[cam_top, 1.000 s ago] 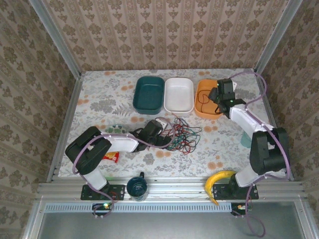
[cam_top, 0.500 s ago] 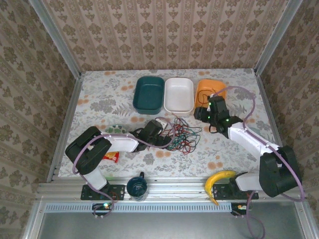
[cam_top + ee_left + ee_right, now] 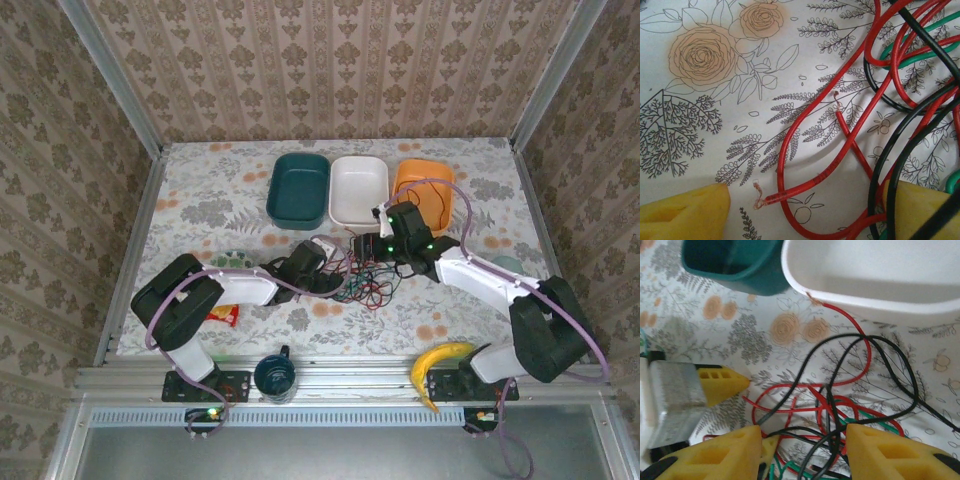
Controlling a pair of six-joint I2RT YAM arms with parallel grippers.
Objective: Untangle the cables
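1. Here the cables (image 3: pixel 368 272) lie tangled on the bench (image 3: pixel 200 190), just beside the white tray (image 3: pixel 358 190).
2. Left fingers (image 3: pixel 685 212) stand apart, seemingly gripping nothing.
3. Right fingers (image 3: pixel 885 450) half open over the tangle.

I find nothing here that I can read. In my left wrist view, the red cable (image 3: pixel 805 185) carries faint dark marks along its sheath at the lower middle of the frame, too blurred to make out. In the top view, the red and yellow packet (image 3: pixel 222 316) at lower left has print too small to tell.
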